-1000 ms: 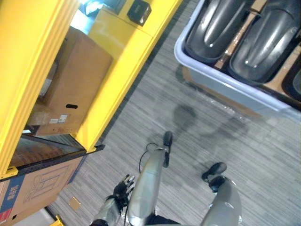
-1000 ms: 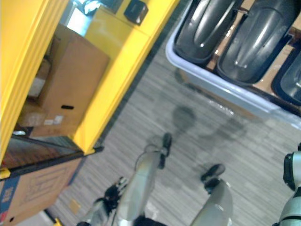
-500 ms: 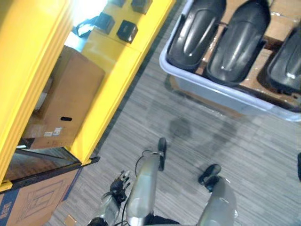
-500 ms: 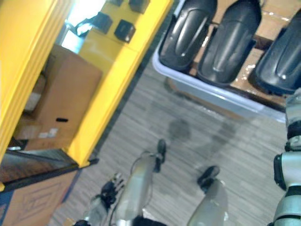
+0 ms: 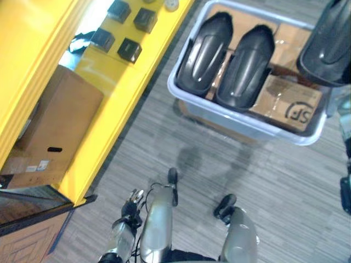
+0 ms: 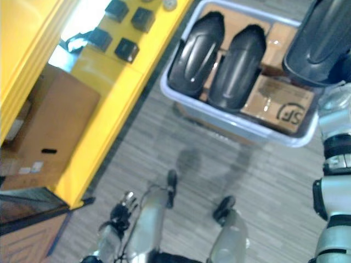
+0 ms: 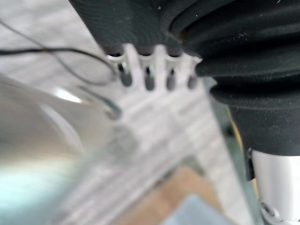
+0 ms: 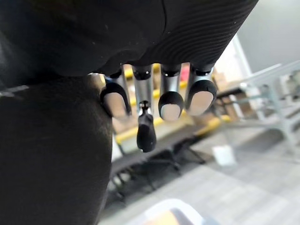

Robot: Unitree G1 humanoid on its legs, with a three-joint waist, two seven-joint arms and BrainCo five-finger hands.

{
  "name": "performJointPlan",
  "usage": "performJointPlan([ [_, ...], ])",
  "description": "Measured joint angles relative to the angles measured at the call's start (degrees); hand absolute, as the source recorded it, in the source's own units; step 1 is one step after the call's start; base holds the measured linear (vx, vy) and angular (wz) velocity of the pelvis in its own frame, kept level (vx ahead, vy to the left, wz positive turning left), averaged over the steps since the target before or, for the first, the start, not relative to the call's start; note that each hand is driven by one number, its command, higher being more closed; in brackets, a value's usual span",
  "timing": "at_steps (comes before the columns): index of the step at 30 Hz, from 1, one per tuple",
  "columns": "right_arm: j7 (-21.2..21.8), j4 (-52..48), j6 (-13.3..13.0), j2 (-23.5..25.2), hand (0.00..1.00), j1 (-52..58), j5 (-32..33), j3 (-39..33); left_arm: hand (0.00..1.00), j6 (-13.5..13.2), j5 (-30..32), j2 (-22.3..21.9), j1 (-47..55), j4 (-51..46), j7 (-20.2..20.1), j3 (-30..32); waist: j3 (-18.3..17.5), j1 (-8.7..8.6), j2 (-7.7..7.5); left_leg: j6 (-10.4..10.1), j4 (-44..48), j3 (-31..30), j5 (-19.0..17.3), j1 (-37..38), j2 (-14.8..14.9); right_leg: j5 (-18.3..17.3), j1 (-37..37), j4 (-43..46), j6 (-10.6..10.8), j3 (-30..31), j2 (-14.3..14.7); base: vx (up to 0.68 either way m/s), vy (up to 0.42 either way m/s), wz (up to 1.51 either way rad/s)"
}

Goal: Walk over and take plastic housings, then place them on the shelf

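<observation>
Both eye views look steeply down from the head at the floor [image 5: 285, 181], sharing the yellow shelf [image 5: 109, 93] on the left, the bin [image 5: 241, 125] of housings [image 5: 205, 52] and a raised housing [image 5: 329, 44] at upper right. The left wrist view looks very closely along the left robot hand [image 7: 133, 65] at floor; the right wrist view looks along the right robot hand [image 8: 171, 93] across a room.

We find bright, even light from overhead. A white patch burns out on the yellow shelf [image 5: 118, 82]; pale glare streaks run along the plastic housings [image 5: 205, 52] in the bin [image 5: 241, 125], duller on the raised housing [image 6: 323, 38]. The right wrist view sets a dark foreground against a bright room.
</observation>
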Motion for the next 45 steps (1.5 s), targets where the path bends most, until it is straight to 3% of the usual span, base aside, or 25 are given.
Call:
performJointPlan([
  [4, -0.86, -9.51, -2.70, 1.45, 1.00, 5.79, -4.30, -3.25, 0.00, -2.34, 5.04, 2.67, 0.94, -13.40, 3.95, 1.04, -0.32, -1.33, -1.41, -0.32, -3.44, 0.59, 0.58, 5.12, 0.12, 1.81, 5.38, -4.77, 0.32, -0.26, 1.54, 0.06, -0.005, -0.08],
  [6, -1.78, -13.38, -4.82, 4.02, 1.00, 9.63, -6.79, -4.59, 0.00, -2.48, 10.63, 4.80, 0.52, -20.03, 6.25, 1.68, -2.34, -1.78, -3.12, -0.31, -6.52, 1.81, 1.49, 7.23, 0.06, 3.11, 6.75, -7.83, 0.56, -0.03, 2.25, 0.08, 0.009, -0.17],
  [10, -2.01, -17.28, -7.84, 7.09, 1.00, 13.70, -10.58, -4.60, 0.00, -2.00, 17.08, 7.64, -4.15, -24.33, 8.28, 2.09, -5.41, -2.88, -5.13, -0.42, -9.89, 3.18, 2.11, 10.57, 0.00, 5.97, 10.39, -14.12, 1.05, 0.22, 3.71, 0.09, 0.014, -0.15],
  [11, -2.03, -18.35, -9.31, 8.20, 1.00, 15.35, -11.86, -4.60, 0.00, -1.72, 18.56, 8.47, -6.25, -24.95, 8.30, 2.01, -7.93, -3.20, -5.71, -0.40, -10.72, 3.57, 2.15, 10.83, -0.12, 6.87, 10.88, -16.09, 1.25, 0.27, 4.03, 0.08, 0.015, -0.11],
  [14, -2.03, -21.20, -12.02, 10.41, 1.00, 16.38, -14.37, -4.61, 0.00, -0.70, 20.14, 9.85, -10.37, -25.56, 7.93, 1.85, -9.88, -3.94, -6.37, -0.41, -12.48, 4.94, 2.24, 14.42, -0.40, 8.24, 14.64, -19.70, 1.55, 0.61, 4.55, 0.08, 0.014, -0.12],
  [18, -2.03, -24.74, -17.77, 12.27, 1.00, 17.82, -18.65, -4.59, 0.00, 0.64, 15.94, 10.18, -13.83, -27.33, 7.06, 0.60, -14.06, -4.36, -6.91, -0.53, -14.49, 6.18, 2.31, 17.83, -0.42, 9.05, 17.46, -22.40, 1.53, 1.41, 5.20, 0.05, -0.005, -0.15],
  [21, -2.02, -25.29, -20.00, 13.53, 1.00, 18.27, -20.50, -4.51, 0.00, 2.17, 14.75, 9.21, -14.14, -29.02, 5.40, -1.94, -16.64, -4.70, -7.13, -0.78, -15.54, 6.36, 2.47, 18.78, -0.40, 9.49, 18.22, -23.49, 1.39, 1.60, 5.65, 0.01, -0.010, -0.09],
  [25, -1.92, -26.79, -22.56, 14.77, 1.00, 18.33, -22.03, -2.96, 0.00, 7.32, 13.11, 5.96, -15.26, -30.50, 5.18, -5.13, -18.16, -5.26, -7.21, -1.11, -16.63, 6.51, 3.20, 20.38, -0.51, 9.93, 19.34, -24.01, 1.17, 1.73, 5.97, -0.03, 0.002, -0.02],
  [28, -1.74, -26.80, -23.68, 15.73, 1.00, 18.39, -22.47, -1.79, 0.00, 10.44, 12.74, 5.54, -15.59, -30.49, 5.24, -6.85, -18.78, -5.68, -7.16, -1.17, -18.20, 6.69, 3.99, 22.09, -0.66, 10.29, 20.54, -24.73, 1.23, 1.82, 6.18, -0.06, 0.001, -0.02],
  [34, 0.48, -26.84, -25.08, 16.64, 1.00, 18.37, -23.69, -0.59, 0.00, 13.95, 10.14, 5.70, -18.64, -30.49, 4.19, -7.68, -19.93, -5.77, -7.13, -1.14, -22.30, 6.85, 6.58, 23.58, -0.59, 11.53, 20.64, -26.20, 0.86, 1.93, 7.09, -0.04, -0.003, -0.01],
  [45, 4.47, -26.41, -26.17, 18.19, 1.00, 18.34, -26.36, 5.20, 0.00, 16.36, 1.26, 5.77, -21.70, -31.65, -0.35, -11.11, -20.87, -5.85, -6.12, -1.12, -22.37, 6.49, 6.93, 24.23, -0.72, 12.78, 22.47, -28.77, 0.91, 1.60, 7.61, 0.00, 0.000, 0.00],
])
